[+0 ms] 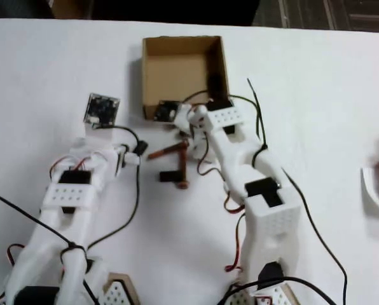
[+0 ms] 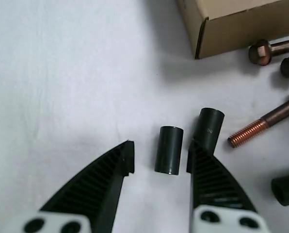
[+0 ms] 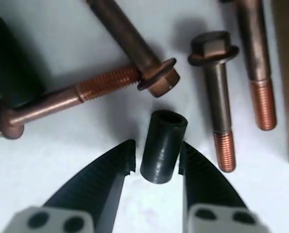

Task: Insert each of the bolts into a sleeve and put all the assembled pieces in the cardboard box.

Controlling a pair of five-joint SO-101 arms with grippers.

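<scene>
In the left wrist view my left gripper (image 2: 159,156) stands open low over the white table, with a black sleeve (image 2: 168,149) lying between its fingers. A second sleeve (image 2: 210,127) rests against the outside of one finger. In the right wrist view my right gripper (image 3: 156,158) is open around another black sleeve (image 3: 163,145); one finger touches it, the other stands a little off. Several copper bolts (image 3: 217,82) lie loose just beyond that sleeve. The cardboard box (image 1: 177,70) sits at the back of the table, behind the bolts (image 1: 170,151).
A corner of the box (image 2: 241,19) lies close beyond the left gripper. A further sleeve (image 1: 169,176) lies between the two arms. A white dish with something red (image 1: 377,190) sits at the right edge. Black cables trail around both arms.
</scene>
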